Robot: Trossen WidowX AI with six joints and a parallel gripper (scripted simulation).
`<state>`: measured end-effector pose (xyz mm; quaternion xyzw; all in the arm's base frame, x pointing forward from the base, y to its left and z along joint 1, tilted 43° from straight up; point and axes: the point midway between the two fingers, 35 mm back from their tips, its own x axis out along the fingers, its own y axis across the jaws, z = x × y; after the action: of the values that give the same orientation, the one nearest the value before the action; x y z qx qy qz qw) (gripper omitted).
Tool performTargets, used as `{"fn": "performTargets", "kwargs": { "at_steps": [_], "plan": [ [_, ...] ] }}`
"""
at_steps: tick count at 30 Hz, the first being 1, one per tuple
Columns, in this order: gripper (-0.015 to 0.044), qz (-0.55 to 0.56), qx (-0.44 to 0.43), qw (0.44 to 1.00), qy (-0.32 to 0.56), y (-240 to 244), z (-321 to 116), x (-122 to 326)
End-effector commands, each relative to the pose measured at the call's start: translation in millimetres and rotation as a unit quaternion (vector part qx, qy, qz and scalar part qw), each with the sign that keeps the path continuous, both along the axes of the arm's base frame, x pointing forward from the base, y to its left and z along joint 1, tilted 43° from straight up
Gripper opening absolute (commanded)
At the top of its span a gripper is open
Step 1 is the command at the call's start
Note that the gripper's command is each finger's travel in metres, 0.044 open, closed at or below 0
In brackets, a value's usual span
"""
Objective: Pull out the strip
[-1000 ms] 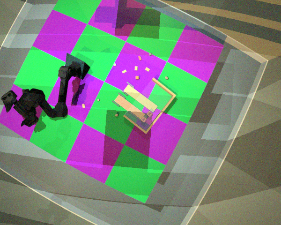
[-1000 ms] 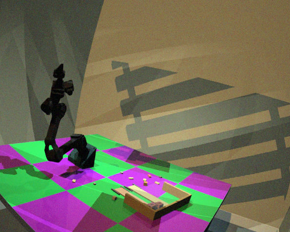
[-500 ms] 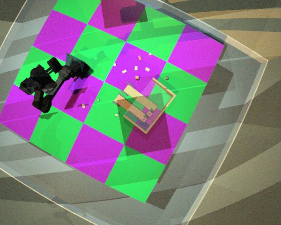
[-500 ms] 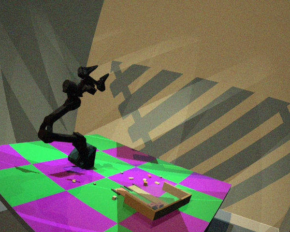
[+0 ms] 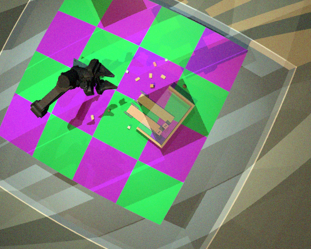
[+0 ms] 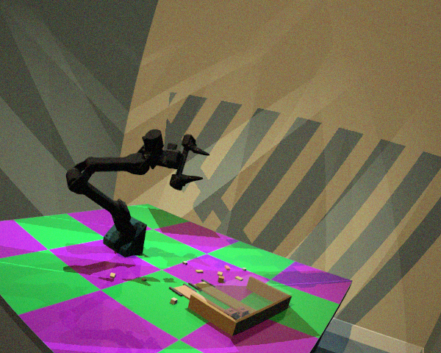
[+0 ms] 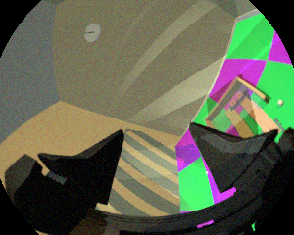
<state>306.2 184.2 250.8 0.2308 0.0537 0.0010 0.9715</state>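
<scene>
My gripper (image 5: 115, 81) (image 6: 205, 165) (image 7: 157, 129) is open and empty, high above the table and well away from the strips. A pinkish strip (image 5: 142, 116) (image 6: 184, 291) (image 7: 259, 117) and a yellowish strip (image 5: 155, 108) (image 6: 217, 292) (image 7: 241, 122) lie side by side, reaching into a wooden three-sided frame (image 5: 177, 125) (image 6: 213, 312). One small marked cube (image 5: 158, 132) sits at the inner end of the pinkish strip. Another marked cube (image 5: 165, 125) is beside it, near the yellowish strip's inner end. The marks are too small to read surely, and what supports each cube is unclear.
Several small blocks lie behind the strips, one a tan block (image 5: 151, 85) (image 6: 221, 279). A pale block (image 5: 128, 127) (image 6: 173, 301) lies beside the pinkish strip, and another block (image 5: 92, 116) (image 6: 112, 275) nearer the arm. A dark round piece (image 5: 184, 85) lies outside the frame.
</scene>
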Motion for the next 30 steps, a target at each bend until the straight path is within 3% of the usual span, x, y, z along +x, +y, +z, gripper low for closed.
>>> {"fn": "performTargets", "kwargs": {
  "at_steps": [1,6,10,30],
  "plan": [
    [0.04,-0.056,-0.198,0.975,0.083,-41.4,-58.8,20.9],
    [0.04,-0.085,-0.406,0.886,0.205,-98.5,-119.8,29.4],
    [0.04,-0.081,-0.518,0.799,0.295,-138.7,-155.7,24.2],
    [0.04,-0.08,-0.524,0.792,0.301,-141.3,-158.0,23.5]
  ]
}}
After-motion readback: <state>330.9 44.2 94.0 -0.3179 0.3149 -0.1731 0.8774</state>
